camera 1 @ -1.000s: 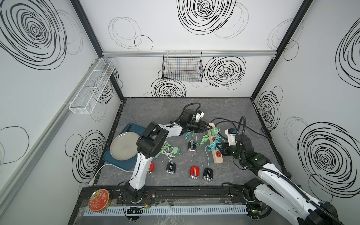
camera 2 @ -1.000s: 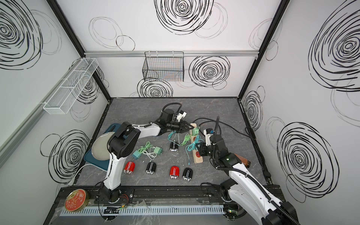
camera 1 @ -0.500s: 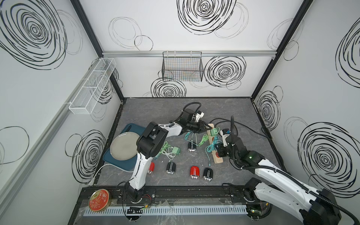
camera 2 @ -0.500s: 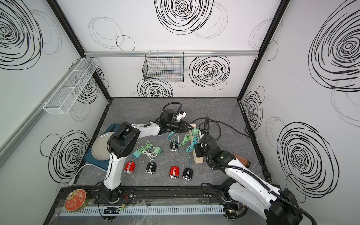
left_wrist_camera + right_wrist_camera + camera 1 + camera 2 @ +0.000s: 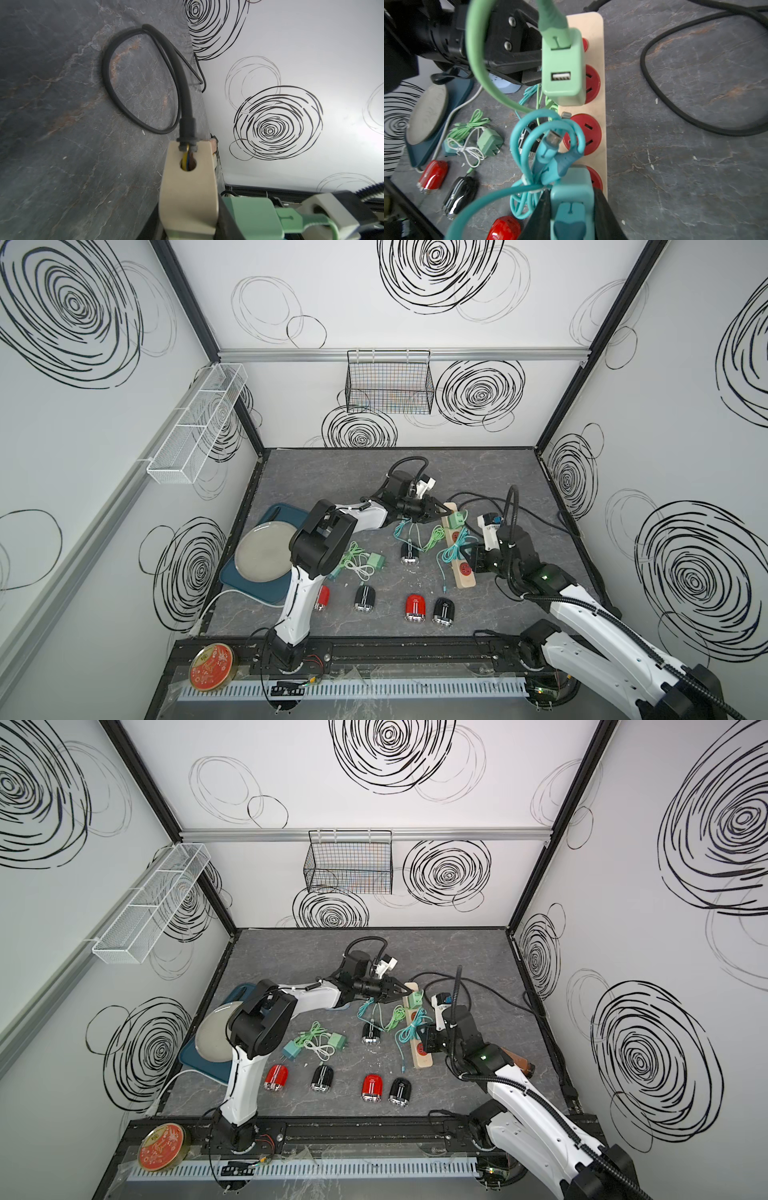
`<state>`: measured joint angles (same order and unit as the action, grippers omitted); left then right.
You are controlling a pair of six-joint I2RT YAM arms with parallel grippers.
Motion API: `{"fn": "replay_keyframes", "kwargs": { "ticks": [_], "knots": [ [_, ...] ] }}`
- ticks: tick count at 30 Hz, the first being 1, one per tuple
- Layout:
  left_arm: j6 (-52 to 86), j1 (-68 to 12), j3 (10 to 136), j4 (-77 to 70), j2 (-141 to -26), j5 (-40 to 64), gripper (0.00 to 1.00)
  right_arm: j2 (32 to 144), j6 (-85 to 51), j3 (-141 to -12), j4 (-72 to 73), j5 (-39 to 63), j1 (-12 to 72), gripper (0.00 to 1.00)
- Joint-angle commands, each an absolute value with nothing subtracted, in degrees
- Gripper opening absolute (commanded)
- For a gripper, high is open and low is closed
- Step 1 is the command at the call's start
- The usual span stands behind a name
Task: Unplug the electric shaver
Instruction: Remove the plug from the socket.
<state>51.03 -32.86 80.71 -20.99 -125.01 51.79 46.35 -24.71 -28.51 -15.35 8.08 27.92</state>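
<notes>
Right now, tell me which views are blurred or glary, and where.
Left wrist: the power strip end and green charger are soft; bright patch on the wall. Right wrist: the teal charger and fingers beside it blur; mid-strip sockets are sharp. Both top views: even light, no blur.

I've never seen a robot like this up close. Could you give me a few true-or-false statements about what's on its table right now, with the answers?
1. The right gripper is clamped on a teal adapter that is plugged into the power strip. True.
2. Every socket on the strip is occupied. False: a red socket between the two plugged-in adapters is free.
3. All the shavers on the table are black. False: two are red.
4. The grey plate sits on a blue tray. True.
</notes>
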Motion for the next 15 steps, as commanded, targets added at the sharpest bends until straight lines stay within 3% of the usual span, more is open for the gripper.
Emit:
{"fn": "replay_keyframes", "kwargs": {
  "ticks": [1,11,15],
  "knots": [
    [44.56,-29.28,78.57,-22.76,-125.33,46.24,0.19,41.77,-26.32,-29.83,-7.93,14.78,24.53,0.09],
    [44.56,-29.55,78.92,-22.41,-125.9,45.28,0.19,43.93,-22.44,-32.11,-11.72,11.86,25.54,0.09],
    [43.92,-29.71,79.57,-21.03,-126.0,44.8,0.18,45.21,-20.51,-34.72,-16.37,-2.31,31.28,0.09]
  ]
}}
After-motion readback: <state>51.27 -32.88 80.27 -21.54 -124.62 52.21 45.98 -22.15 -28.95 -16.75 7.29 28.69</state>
